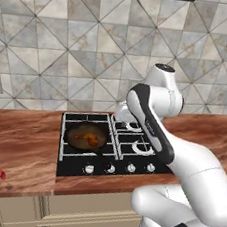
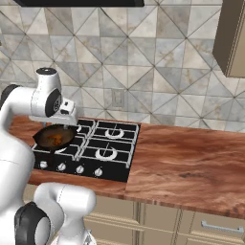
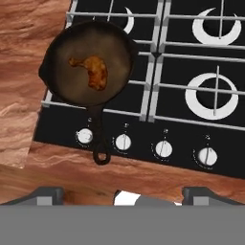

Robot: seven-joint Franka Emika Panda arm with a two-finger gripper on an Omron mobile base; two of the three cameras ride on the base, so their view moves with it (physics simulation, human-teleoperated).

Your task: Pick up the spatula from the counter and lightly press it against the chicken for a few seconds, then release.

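The hand (image 3: 122, 194) is spread wide and empty, above the pan (image 3: 72, 91) holding the chicken (image 3: 94, 72).

No text, brand or number can be read; the tiny marks above the stove knobs (image 3: 123, 141) are too blurred
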